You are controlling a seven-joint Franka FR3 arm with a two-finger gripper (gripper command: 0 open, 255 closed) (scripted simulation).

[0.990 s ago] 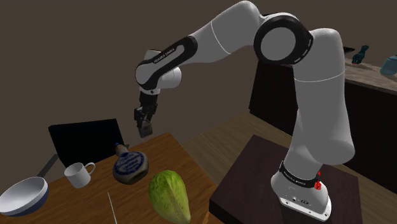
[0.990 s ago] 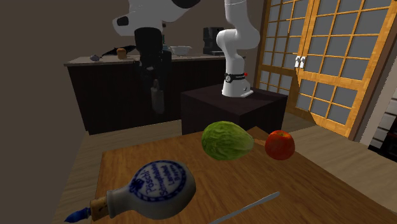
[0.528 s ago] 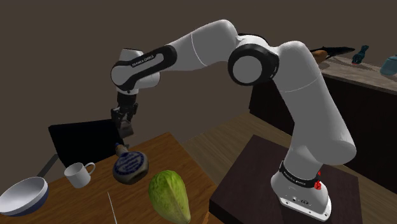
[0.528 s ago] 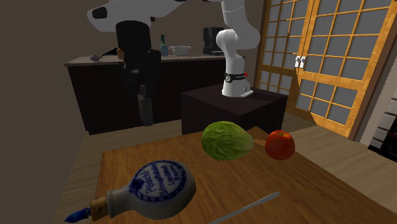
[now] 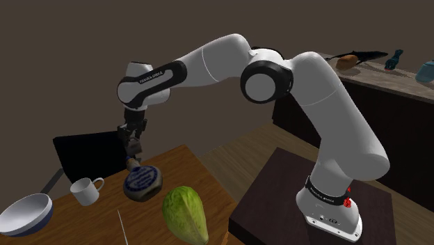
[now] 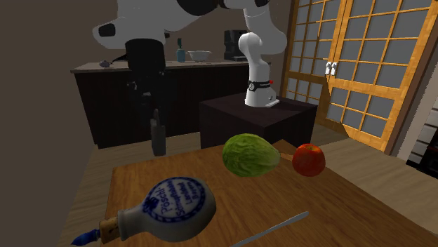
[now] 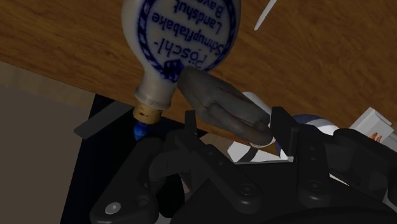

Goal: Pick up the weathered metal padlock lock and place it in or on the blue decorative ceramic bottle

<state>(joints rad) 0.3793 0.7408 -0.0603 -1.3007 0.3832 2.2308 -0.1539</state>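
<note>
Jaws pinched the grey padlock point(image 7: 222, 105) by one end, so it hung clear below them, approx over the neck of the blue-&-white bottle point(image 7: 184, 38) lying sideways on the table point(image 7: 331, 63); prob positioned for release onto it

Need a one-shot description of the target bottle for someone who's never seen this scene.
On the wooden table, look between the white mug and the green leafy vegetable, below the gripper holding the padlock. The bottle lies on its side: a round white flask with blue lettering in a blue ring and a corked neck.
</note>
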